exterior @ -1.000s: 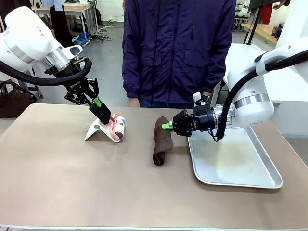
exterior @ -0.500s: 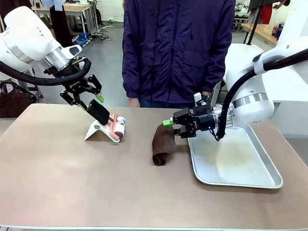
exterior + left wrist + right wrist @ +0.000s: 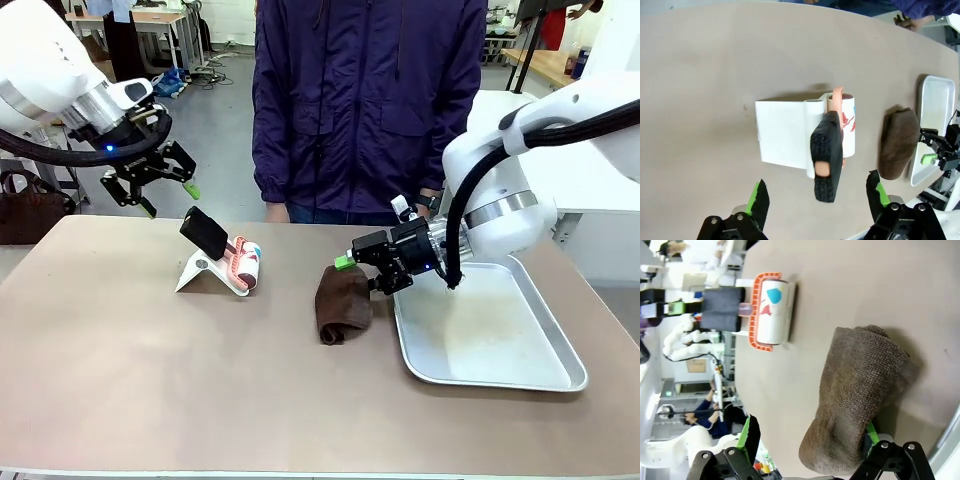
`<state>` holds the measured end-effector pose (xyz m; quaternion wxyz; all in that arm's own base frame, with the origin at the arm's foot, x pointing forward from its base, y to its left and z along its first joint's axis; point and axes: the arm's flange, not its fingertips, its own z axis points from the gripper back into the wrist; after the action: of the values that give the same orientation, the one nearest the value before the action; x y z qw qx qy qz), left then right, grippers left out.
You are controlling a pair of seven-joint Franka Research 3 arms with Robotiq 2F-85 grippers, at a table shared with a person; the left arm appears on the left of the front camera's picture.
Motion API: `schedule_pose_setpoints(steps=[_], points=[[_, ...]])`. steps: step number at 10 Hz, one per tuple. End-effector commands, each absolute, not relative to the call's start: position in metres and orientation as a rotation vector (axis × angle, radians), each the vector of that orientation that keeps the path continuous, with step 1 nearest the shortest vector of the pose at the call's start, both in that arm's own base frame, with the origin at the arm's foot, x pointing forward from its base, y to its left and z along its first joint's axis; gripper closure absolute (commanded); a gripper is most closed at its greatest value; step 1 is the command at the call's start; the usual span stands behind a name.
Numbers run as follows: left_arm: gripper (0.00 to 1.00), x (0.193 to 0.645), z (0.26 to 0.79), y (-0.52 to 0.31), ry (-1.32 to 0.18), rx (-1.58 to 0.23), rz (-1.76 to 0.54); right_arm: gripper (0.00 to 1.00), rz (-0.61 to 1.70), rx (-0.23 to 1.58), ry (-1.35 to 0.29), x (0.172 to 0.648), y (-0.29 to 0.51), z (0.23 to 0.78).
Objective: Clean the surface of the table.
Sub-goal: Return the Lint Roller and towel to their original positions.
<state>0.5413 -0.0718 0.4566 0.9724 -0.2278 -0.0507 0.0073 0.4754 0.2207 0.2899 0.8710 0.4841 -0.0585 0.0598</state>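
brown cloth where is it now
In the front view the brown cloth lies mid-table, just left of the tray and right of the lint roller.

Matte brownish-taupe wide table (image 3: 150,380) with pale thin edge. Dark brown folded terry cloth (image 3: 343,304). Plain silver rectangular metal tray (image 3: 560,372). White cylindrical lint roller (image 3: 771,315) printed with red and blue marks, framed in orange, on black handle (image 3: 827,156); plain white angled stand (image 3: 200,272) beneath. Black two-finger left tool (image 3: 148,184) and right tool (image 3: 362,273), both green-padded. Dark purple jacket (image 3: 370,100) on person.
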Motion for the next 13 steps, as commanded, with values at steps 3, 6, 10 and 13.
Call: schedule_pose_setpoints(steps=[3,6,10,13], points=[[0.0,0.51,0.474,-0.039,-0.106,-0.529,0.035,0.0,0.145,0.761,-0.125,0.478,0.243,0.317],[0.0,0.481,0.488,-0.011,-0.115,-0.721,0.021,0.0,0.154,0.663,-0.202,0.468,0.237,0.361],[0.0,0.418,0.48,0.024,-0.156,-1.001,-0.033,0.0,0.104,0.898,-0.296,0.433,0.198,0.391],[0.0,0.377,0.443,0.038,-0.099,-1.162,-0.122,0.0,0.122,1.274,-0.21,0.395,0.166,0.393]])
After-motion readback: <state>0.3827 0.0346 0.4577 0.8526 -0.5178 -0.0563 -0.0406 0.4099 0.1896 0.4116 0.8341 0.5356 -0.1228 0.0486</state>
